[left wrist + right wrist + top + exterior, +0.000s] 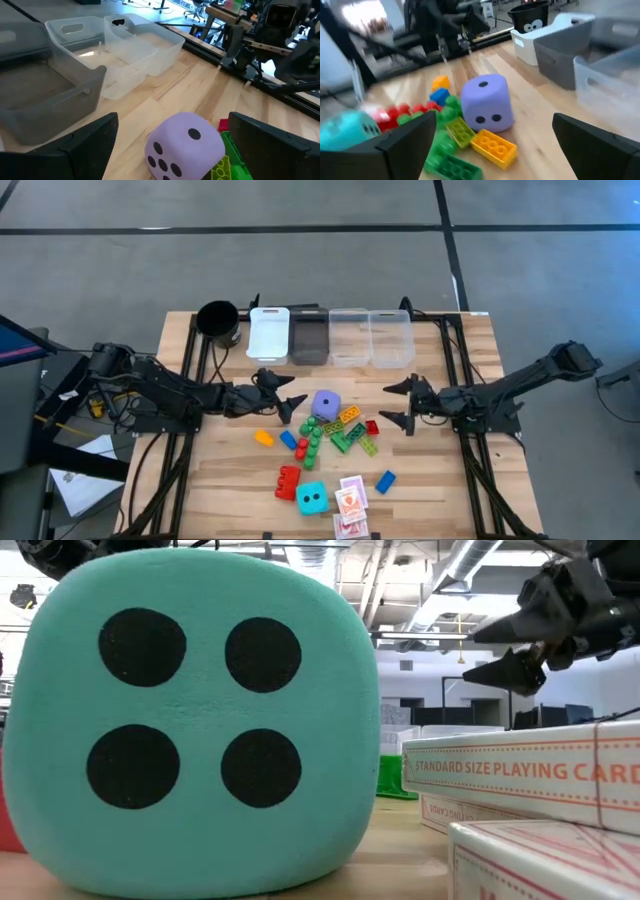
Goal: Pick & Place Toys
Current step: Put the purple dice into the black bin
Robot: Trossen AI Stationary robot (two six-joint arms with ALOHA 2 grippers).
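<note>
A purple die [325, 403] sits on the table among a heap of small bricks: yellow [350, 415], green [312, 435], red [288, 482], blue [385, 480], orange [263, 438]. A cyan die [311, 498] and red-white cards [351, 502] lie near the front edge. My left gripper [288, 402] is open, just left of the purple die [182, 145]. My right gripper [398, 405] is open, right of the heap, the purple die [487, 102] ahead of it. Both are empty.
Four rectangular bins stand in a row at the far edge: white [268, 332], dark grey [309, 335] and two clear ones [348, 337] [391, 337]. A black round cup [217, 318] stands left of them. A black frame rail [440, 370] runs along the table's sides.
</note>
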